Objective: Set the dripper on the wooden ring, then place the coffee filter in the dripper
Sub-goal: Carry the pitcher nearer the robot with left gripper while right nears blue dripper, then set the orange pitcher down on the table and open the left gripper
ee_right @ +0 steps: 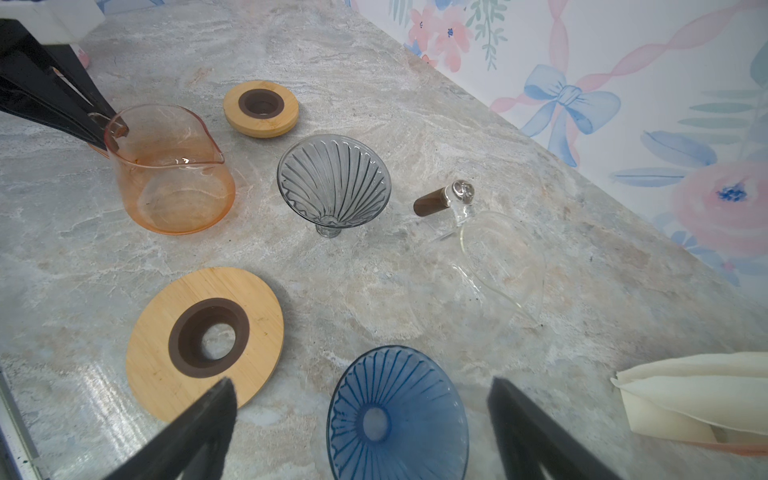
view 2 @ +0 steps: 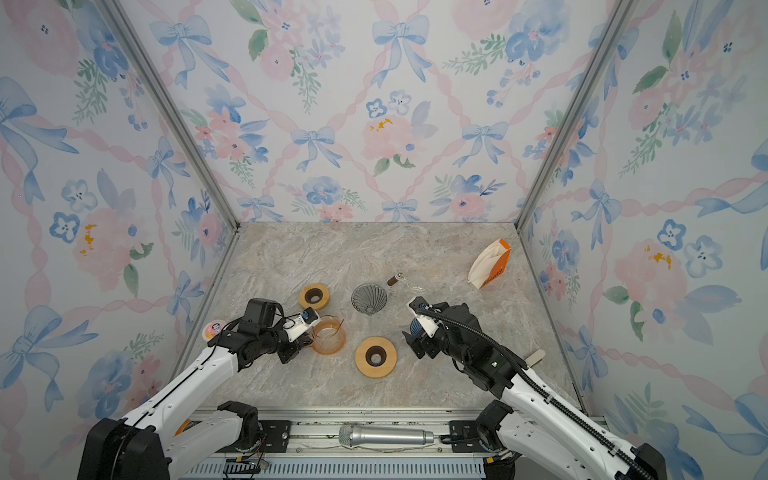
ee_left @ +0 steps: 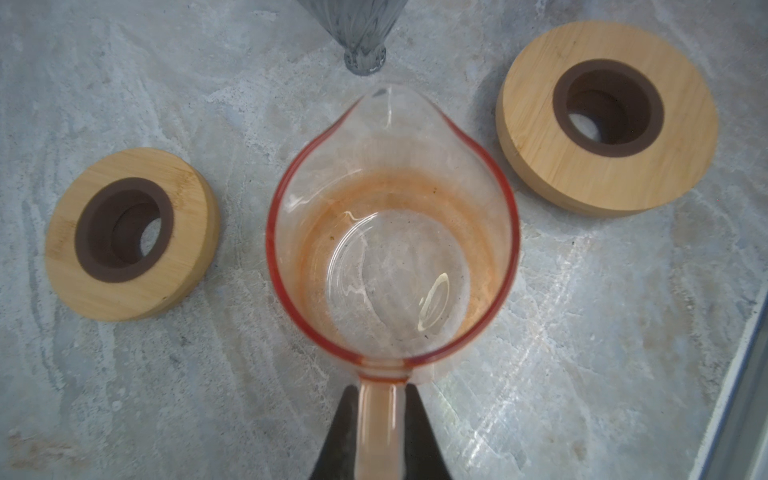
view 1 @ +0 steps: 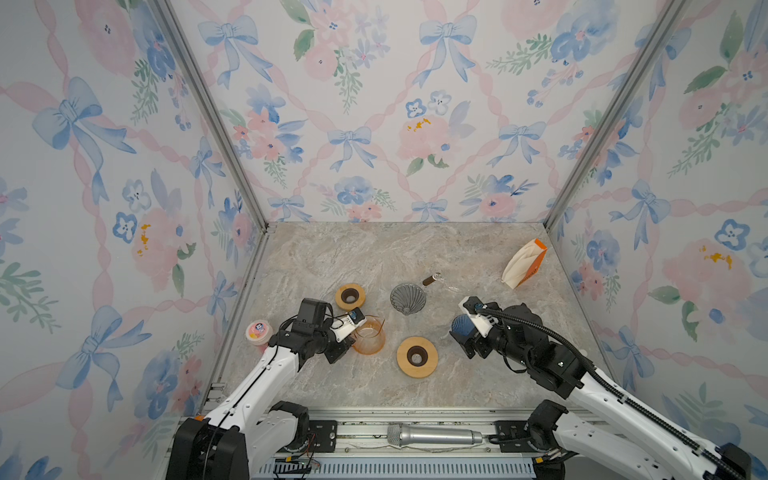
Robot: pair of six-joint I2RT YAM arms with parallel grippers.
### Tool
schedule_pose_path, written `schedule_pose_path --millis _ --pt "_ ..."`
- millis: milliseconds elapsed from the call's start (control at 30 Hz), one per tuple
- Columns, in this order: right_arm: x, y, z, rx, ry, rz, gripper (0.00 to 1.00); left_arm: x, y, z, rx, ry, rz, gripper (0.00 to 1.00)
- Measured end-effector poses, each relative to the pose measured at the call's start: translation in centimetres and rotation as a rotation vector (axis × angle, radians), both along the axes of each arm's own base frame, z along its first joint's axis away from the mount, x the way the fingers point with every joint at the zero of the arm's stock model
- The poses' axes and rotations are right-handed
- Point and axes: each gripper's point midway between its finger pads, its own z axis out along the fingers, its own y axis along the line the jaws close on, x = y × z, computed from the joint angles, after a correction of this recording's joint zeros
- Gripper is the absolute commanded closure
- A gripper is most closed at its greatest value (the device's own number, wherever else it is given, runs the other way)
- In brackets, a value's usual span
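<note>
The coffee filters (view 1: 523, 266) (ee_right: 690, 395) are a white stack in an orange pack at the back right, touched by neither gripper. A grey ribbed glass dripper (view 1: 408, 298) (ee_right: 333, 183) stands mid-table with nothing in it. A blue ribbed dripper (view 1: 462, 326) (ee_right: 397, 415) lies between the wide-open jaws of my right gripper (ee_right: 362, 386), which do not touch it. My left gripper (ee_left: 381, 432) is shut on the handle of an orange glass pitcher (ee_left: 392, 232) (view 1: 369, 336) standing on the table.
Two wooden rings with dark holes lie flat, a small one (view 1: 350, 296) behind the pitcher and a large one (view 1: 417, 356) in front. A clear glass server with a brown handle (view 1: 432, 279) sits behind the grey dripper. A pink cup (view 1: 258, 331) stands by the left wall.
</note>
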Motion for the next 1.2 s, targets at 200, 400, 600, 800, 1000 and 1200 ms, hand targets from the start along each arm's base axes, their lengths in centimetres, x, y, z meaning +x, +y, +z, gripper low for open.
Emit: schedule_pose_path --millis 200,400,600,800,1000,1200 --pt "0.2 -0.2 -0.3 -0.011 -0.009 -0.008 0.03 0.3 -0.1 -0.5 0.002 0.012 0.000 0.98" --pt "0.6 -0.6 -0.1 -0.019 -0.031 -0.036 0.04 0.9 -0.2 -0.9 -0.001 0.015 0.006 0.77" --pt "0.8 -0.9 -0.1 -0.020 -0.053 -0.056 0.04 1.0 -0.1 -1.2 0.004 0.031 0.024 0.52" --pt "1.1 -0.9 0.4 -0.010 -0.072 -0.065 0.03 1.1 0.0 -0.6 -0.009 0.020 0.053 0.28" --pt "1.3 -0.8 1.0 0.018 -0.085 -0.077 0.03 1.8 -0.1 2.7 -0.044 -0.091 0.060 0.25" --pt "1.8 -0.4 3.2 0.047 -0.083 -0.090 0.04 3.5 -0.6 7.9 -0.106 -0.210 0.082 0.22"
